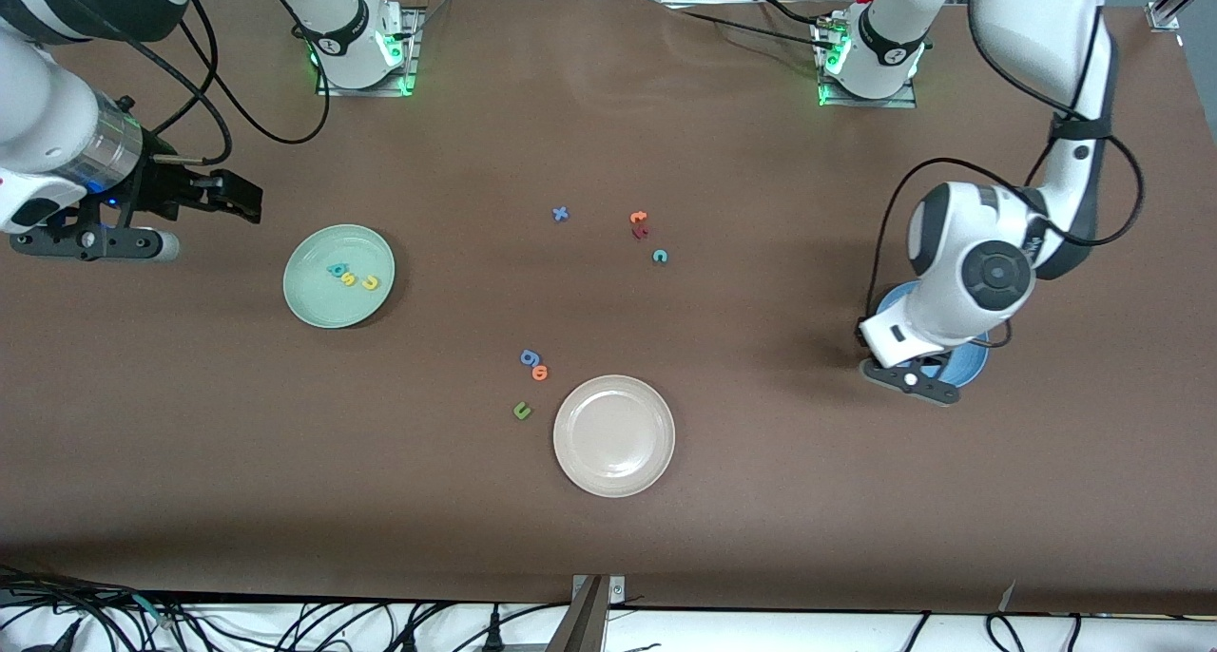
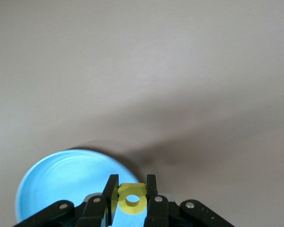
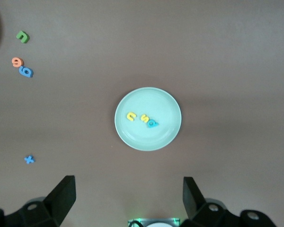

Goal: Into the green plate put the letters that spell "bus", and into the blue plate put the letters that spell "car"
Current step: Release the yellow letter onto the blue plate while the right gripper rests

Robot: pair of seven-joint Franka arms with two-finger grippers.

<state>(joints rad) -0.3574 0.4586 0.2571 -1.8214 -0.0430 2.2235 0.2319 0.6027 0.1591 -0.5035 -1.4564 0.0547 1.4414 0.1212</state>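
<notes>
The left wrist view alone shows what the left hand (image 2: 132, 196) carries: a yellow a (image 2: 131, 199) clamped between its fingers (image 2: 110, 194), hanging over the blue plate (image 2: 61, 182). In the front view that plate (image 1: 965, 362) peeks out only as a rim under the left arm's wrist, at the left arm's end of the tabletop (image 1: 608, 538), and the held letter is hidden there. The right wrist view looks straight down on the green plate (image 3: 147, 137) and shows the right hand (image 3: 128, 198) with its fingers (image 3: 64, 191) spread wide and nothing between them; in the front view this hand (image 1: 228, 196) hangs over bare tabletop beside the green plate (image 1: 309, 305), at the right arm's end. Plates number three: green, blue, and a beige-white plate (image 1: 613, 435) nearest the front camera. The green plate holds three letters in a row: teal b (image 1: 335, 271), yellow s (image 1: 351, 278), yellow-orange u (image 1: 370, 282). Loose on the tabletop lie seven letters: a blue x (image 1: 560, 214), an orange t (image 1: 638, 218) touching a dark red letter (image 1: 640, 232), a teal c (image 1: 660, 256) near them, and, close to the beige-white plate, a blue g (image 1: 530, 356), an orange letter (image 1: 540, 373) and a green u (image 1: 521, 410).
</notes>
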